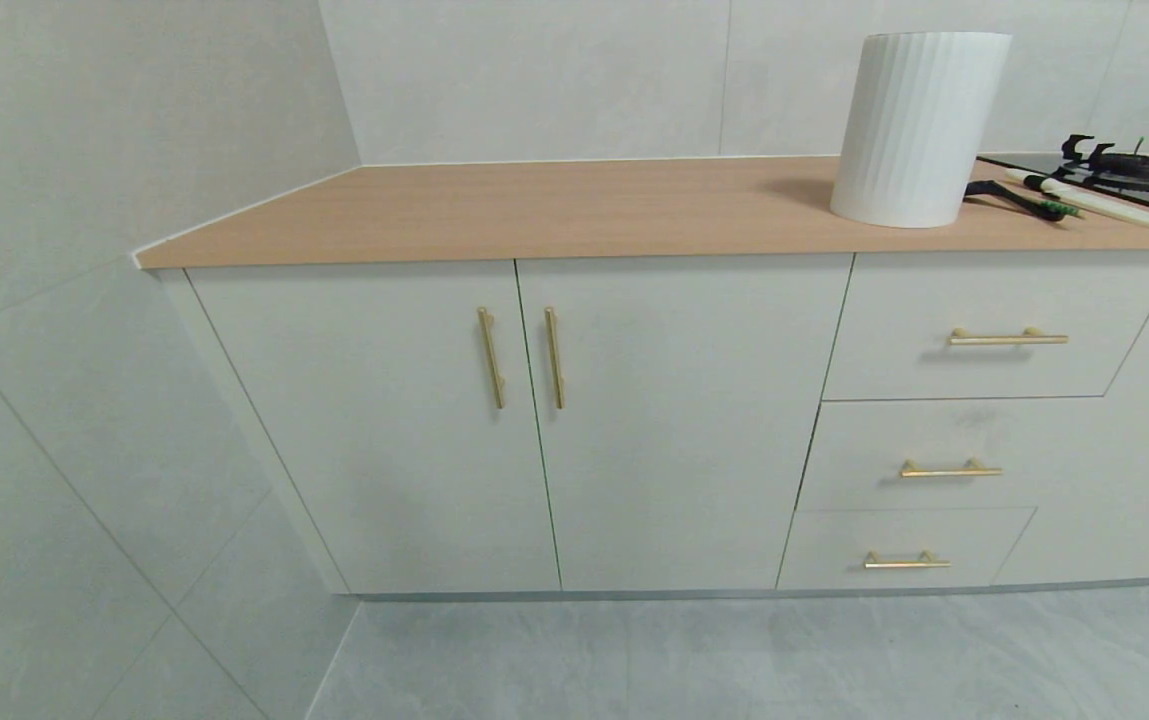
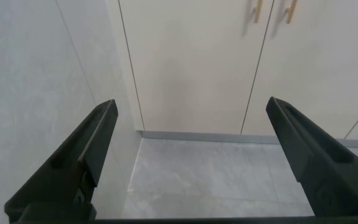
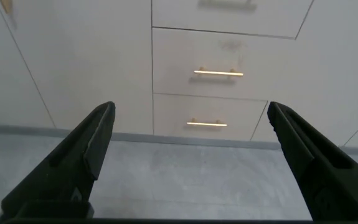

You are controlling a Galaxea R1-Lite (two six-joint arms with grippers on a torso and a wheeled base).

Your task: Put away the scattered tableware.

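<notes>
counter: wooden countertop (image 1: 534, 205), pale cabinets (image 1: 384, 430) below
left gripper (image 2: 190, 158): fingers apart, empty, near the floor (image 2: 228, 180)
tableware (image 1: 1084, 198): far right, just beside white holder (image 1: 919, 125)
right gripper (image 3: 191, 158): fingers apart, empty
step: approach — next likely shift right, raise an arm

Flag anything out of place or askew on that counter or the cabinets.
A white-handled utensil and a black utensil lie loose on the countertop between the white ribbed container and the stove. Cabinet doors and drawers are shut; nothing spilled or damaged.
</notes>
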